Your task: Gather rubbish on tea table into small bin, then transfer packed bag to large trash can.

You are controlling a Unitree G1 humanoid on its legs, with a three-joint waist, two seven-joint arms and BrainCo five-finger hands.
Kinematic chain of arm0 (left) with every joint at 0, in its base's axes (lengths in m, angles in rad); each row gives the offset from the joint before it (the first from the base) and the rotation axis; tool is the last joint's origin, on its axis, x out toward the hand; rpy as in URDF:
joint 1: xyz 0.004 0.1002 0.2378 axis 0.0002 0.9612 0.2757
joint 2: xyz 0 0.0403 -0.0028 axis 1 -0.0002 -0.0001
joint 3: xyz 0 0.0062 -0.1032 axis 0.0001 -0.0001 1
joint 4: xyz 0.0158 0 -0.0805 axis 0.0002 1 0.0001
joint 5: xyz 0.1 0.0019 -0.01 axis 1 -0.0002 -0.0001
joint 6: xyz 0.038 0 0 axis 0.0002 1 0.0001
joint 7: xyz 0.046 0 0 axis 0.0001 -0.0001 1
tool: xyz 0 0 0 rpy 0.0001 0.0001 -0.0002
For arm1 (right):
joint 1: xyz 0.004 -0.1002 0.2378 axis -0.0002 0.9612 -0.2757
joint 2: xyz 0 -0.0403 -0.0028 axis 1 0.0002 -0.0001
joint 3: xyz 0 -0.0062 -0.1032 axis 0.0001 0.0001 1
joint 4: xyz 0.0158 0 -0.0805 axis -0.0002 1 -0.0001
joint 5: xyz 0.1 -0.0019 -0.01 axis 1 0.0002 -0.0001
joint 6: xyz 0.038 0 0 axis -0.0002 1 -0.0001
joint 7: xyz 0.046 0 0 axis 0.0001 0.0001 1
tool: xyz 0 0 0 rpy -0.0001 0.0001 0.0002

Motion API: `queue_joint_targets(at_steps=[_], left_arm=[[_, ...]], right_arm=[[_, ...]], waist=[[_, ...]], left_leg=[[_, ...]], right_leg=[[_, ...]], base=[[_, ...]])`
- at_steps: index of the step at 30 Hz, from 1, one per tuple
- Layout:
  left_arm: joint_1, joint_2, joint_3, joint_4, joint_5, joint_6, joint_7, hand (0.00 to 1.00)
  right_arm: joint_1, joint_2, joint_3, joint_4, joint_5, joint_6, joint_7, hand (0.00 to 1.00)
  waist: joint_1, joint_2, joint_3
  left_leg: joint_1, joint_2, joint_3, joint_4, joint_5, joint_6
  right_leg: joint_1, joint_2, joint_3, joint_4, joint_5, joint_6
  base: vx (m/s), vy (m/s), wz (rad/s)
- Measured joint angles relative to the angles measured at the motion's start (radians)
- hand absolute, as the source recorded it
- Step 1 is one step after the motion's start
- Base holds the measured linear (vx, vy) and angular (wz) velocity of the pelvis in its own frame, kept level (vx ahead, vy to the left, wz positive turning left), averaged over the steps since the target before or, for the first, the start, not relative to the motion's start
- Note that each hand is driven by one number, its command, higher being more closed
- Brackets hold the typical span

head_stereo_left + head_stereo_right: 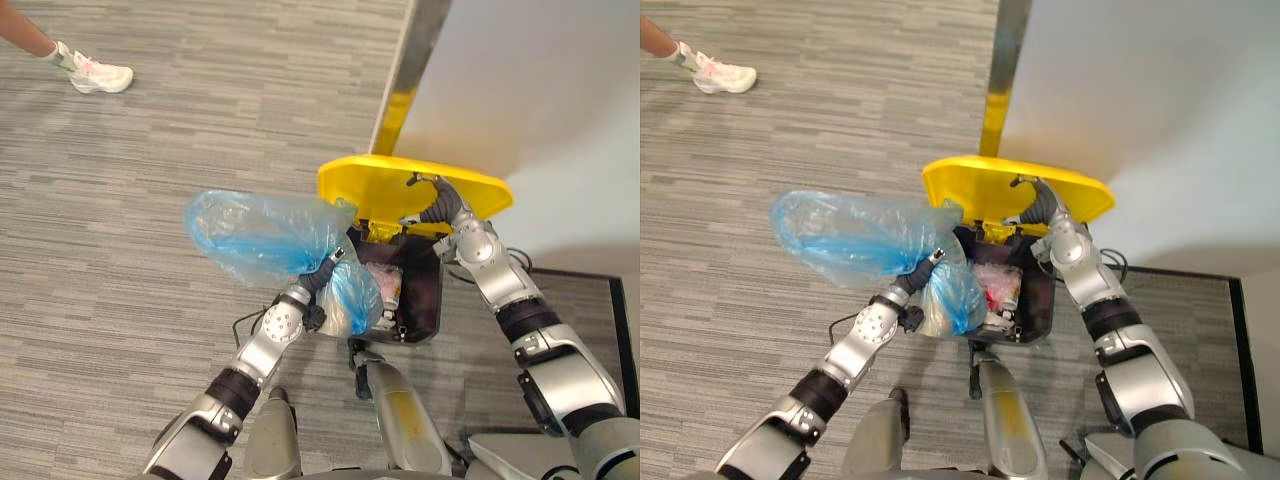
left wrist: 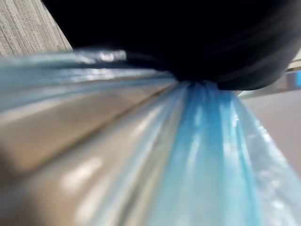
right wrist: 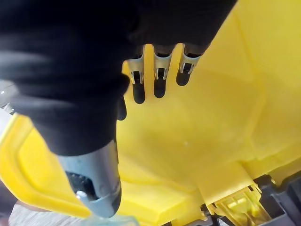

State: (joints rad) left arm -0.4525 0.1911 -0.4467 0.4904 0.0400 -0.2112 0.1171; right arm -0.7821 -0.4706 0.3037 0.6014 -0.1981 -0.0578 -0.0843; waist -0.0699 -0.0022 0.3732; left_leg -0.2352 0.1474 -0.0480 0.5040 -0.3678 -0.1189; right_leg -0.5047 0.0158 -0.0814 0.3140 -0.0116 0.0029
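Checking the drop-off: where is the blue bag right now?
In the eye views the blue bag hangs from the left hand at the black trash can's left rim, just under the yellow lid that the right hand props open.

Grey carpet floor (image 1: 120, 300) with a dark trash can (image 1: 425, 290) and, well apart, a white shoe (image 1: 100, 73)
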Motion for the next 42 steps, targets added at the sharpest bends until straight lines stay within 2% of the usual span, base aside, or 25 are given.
queue_joint_targets(at_steps=[6, 12, 15, 22, 23, 29, 35, 42], left_arm=[[-0.173, 0.006, -0.052, 0.111, 0.0, 0.008, 0.023, 1.0], [-0.239, -0.062, -0.074, 0.196, -0.003, 0.012, 0.038, 1.0], [-0.281, -0.091, -0.068, 0.218, -0.01, 0.017, 0.038, 1.0], [-0.316, -0.155, 0.02, 0.275, -0.001, 0.05, 0.064, 1.0], [-0.316, -0.155, 0.039, 0.282, 0.006, 0.053, 0.07, 0.0], [-0.333, -0.155, 0.126, 0.289, 0.041, 0.079, 0.108, 0.0], [-0.334, -0.156, 0.176, 0.304, 0.074, 0.097, 0.128, 0.0], [-0.334, -0.156, 0.193, 0.304, 0.092, 0.098, 0.124, 0.0]], right_arm=[[-0.124, -0.051, 0.059, -0.078, 0.003, -0.002, -0.005, 0.0], [-0.138, -0.041, 0.107, -0.278, 0.047, -0.006, -0.027, 0.0], [-0.17, -0.024, 0.13, -0.318, 0.072, -0.008, -0.041, 0.0], [-0.24, 0.017, 0.181, -0.386, 0.109, -0.014, -0.056, 0.0], [-0.244, 0.029, 0.184, -0.386, 0.113, -0.014, -0.063, 0.0], [-0.282, 0.044, 0.186, -0.394, 0.118, -0.05, -0.071, 0.0], [-0.282, 0.056, 0.212, -0.394, 0.118, -0.049, -0.09, 0.0], [-0.283, 0.061, 0.214, -0.393, 0.115, -0.05, -0.088, 0.0]], waist=[[-0.016, -0.003, 0.094], [-0.02, -0.005, 0.098], [-0.022, -0.008, 0.104], [-0.027, -0.011, 0.115], [-0.025, -0.011, 0.115], [-0.027, -0.012, 0.115], [-0.029, -0.013, 0.116], [-0.03, -0.013, 0.116]], left_leg=[[-0.109, -0.025, 0.025, 0.132, -0.04, 0.02], [-0.25, -0.012, 0.037, 0.246, -0.079, 0.022], [-0.296, 0.003, 0.052, 0.293, -0.096, 0.023], [-0.358, 0.031, 0.077, 0.347, -0.118, 0.025], [-0.36, 0.039, 0.079, 0.351, -0.122, 0.023], [-0.398, 0.047, 0.093, 0.387, -0.137, 0.018], [-0.396, 0.046, 0.122, 0.411, -0.16, 0.045], [-0.383, 0.045, 0.134, 0.402, -0.163, 0.044]], right_leg=[[-0.099, -0.02, 0.029, 0.077, 0.004, 0.013], [-0.238, -0.014, 0.041, 0.155, -0.005, 0.018], [-0.282, -0.005, 0.052, 0.183, -0.006, 0.018], [-0.343, 0.01, 0.065, 0.207, -0.006, 0.017], [-0.346, 0.018, 0.066, 0.208, -0.005, 0.015], [-0.403, 0.022, 0.072, 0.243, -0.008, 0.008], [-0.406, 0.025, 0.09, 0.247, -0.007, 0.008], [-0.402, 0.025, 0.097, 0.247, -0.008, 0.008]], base=[[-0.09, 0.034, -0.12], [-0.07, -0.019, -0.08], [-0.03, -0.018, -0.16], [-0.01, -0.007, -0.09], [0.02, -0.015, -0.09], [0.05, 0.003, -0.08], [0.01, 0.055, -0.11], [0.03, 0.013, -0.04]])
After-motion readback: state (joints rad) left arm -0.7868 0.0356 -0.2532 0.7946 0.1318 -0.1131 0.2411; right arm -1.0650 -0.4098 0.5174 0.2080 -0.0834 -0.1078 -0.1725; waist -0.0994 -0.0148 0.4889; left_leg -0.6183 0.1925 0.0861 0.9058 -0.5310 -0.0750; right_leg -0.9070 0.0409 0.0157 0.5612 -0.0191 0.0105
